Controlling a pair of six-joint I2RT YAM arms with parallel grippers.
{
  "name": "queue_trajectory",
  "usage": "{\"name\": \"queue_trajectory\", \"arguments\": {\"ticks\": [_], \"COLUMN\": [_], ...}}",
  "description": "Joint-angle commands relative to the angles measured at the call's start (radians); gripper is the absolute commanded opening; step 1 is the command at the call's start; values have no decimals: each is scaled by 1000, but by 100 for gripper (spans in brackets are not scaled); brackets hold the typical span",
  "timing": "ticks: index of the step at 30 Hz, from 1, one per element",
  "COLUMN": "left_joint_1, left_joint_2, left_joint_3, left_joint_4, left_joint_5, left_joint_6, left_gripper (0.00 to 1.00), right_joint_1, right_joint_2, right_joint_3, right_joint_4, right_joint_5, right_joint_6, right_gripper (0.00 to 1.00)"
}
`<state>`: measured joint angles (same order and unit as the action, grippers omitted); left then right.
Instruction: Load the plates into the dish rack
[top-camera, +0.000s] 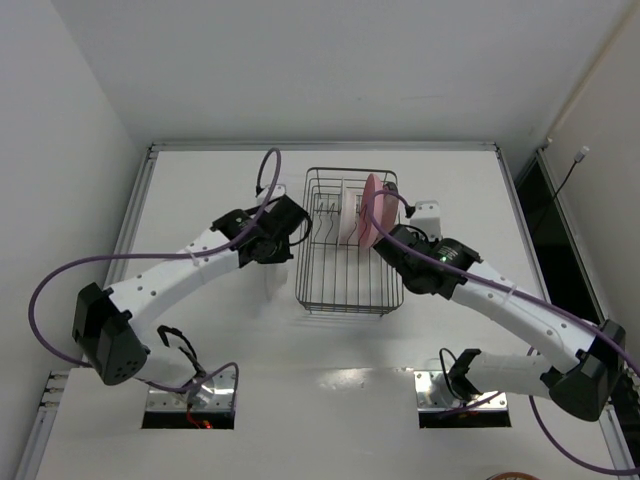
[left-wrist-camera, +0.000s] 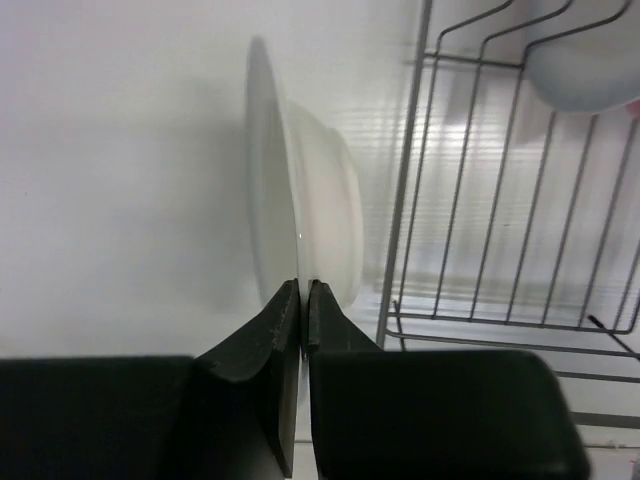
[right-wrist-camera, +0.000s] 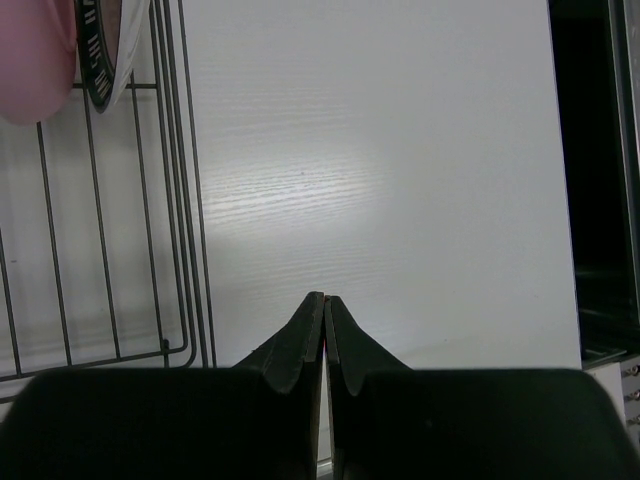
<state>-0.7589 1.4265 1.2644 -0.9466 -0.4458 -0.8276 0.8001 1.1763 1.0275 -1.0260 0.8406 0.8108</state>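
The wire dish rack (top-camera: 345, 262) stands mid-table. A whitish plate (top-camera: 348, 215) and the pink plate (top-camera: 369, 205) stand upright in it. My left gripper (top-camera: 283, 250) is just left of the rack, shut on the rim of a translucent whitish plate (left-wrist-camera: 300, 200) that it holds on edge beside the rack's wall (left-wrist-camera: 405, 180). My right gripper (top-camera: 384, 233) is at the rack's right side, shut and empty (right-wrist-camera: 323, 297). Its view shows the pink plate (right-wrist-camera: 35, 60) and the dark patterned rim of the white plate (right-wrist-camera: 100, 70) at top left.
The table ends at a raised edge (top-camera: 320, 146) at the far side, and a dark gap (right-wrist-camera: 595, 170) runs along its right edge.
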Motion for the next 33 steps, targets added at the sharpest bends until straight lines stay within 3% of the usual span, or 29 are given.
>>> {"name": "queue_trajectory", "arguments": {"ticks": [1,9,19,22,27,33], "left_joint_1": [-10,-10,-10,30,81,186], "left_joint_2": [-18,-18,80,106,140,140], "left_joint_3": [30,49,499,602,615,480], "left_joint_4": [-43,-43,-93,-14,141,383], "left_joint_5": [-57,-86,-169,-71,85,376], "left_joint_6": [10,19,160,238,343,366], "left_gripper": [0,0,0,0,0,0], "right_joint_1": [-6,-6,-6,-6,-6,-6], "right_joint_2": [-29,-38,-38,-38,-18,-18], "right_joint_3": [19,9,9,9,19,19], "right_joint_4": [3,-6,-6,-6,-6,-6], "right_joint_5": [22,22,22,12,12,22], "right_joint_6": [4,4,4,4,4,4], "right_gripper": [0,0,0,0,0,0]}}
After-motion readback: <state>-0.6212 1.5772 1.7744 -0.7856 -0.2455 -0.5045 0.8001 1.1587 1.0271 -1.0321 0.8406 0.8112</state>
